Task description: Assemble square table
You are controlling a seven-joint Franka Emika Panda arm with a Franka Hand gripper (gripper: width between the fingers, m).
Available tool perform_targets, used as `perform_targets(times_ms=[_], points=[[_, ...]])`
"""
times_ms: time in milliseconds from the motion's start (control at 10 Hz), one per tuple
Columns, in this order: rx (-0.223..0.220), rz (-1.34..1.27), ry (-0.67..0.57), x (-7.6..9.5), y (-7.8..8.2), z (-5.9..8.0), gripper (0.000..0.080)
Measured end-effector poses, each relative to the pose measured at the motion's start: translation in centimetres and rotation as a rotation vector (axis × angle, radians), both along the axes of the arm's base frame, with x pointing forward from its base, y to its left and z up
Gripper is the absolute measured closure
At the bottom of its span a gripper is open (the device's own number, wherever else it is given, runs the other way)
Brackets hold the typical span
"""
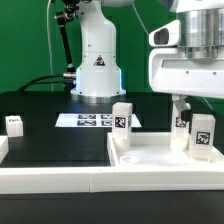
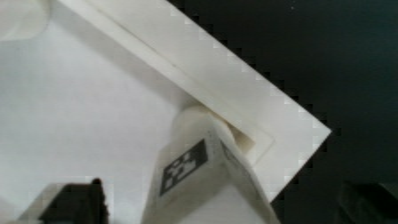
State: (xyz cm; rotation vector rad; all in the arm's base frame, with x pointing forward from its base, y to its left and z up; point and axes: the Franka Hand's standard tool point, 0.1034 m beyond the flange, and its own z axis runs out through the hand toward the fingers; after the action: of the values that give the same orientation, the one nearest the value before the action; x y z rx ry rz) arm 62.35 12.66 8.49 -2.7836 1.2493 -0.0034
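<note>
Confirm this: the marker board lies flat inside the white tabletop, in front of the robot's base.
Wrong in one respect. The marker board lies flat on the black table, behind the white tabletop, not inside it. It does sit in front of the robot's base. The exterior view shows this.

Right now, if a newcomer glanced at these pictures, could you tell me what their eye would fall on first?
The white square table top fills the exterior view's lower right, with tagged legs upright on it: one leg at its far corner on the exterior view's left, another towards the right. The bulky white arm hangs just above that right side. In the wrist view its dark fingers stand wide apart near a leg seated in the top's corner.
</note>
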Motion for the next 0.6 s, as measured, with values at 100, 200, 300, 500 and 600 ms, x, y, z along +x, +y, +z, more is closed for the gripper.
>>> perform_targets(times_ms=[100,200,300,500,600], points=[[-0.006,0.062,-0.005,-0.01,0.03,-0.01,0.0150],[-0.011,0.142,-0.011,0.00,0.02,-0.01,0.0150],[-0.017,0.206,-0.016,0.00,-0.03,-0.01,0.0150],[-0.038,0.349,-0.024,0.01,-0.20,-0.02,0.0150],[-0.044,0.409,-0.028,0.01,-0.27,-0.02,0.0150]])
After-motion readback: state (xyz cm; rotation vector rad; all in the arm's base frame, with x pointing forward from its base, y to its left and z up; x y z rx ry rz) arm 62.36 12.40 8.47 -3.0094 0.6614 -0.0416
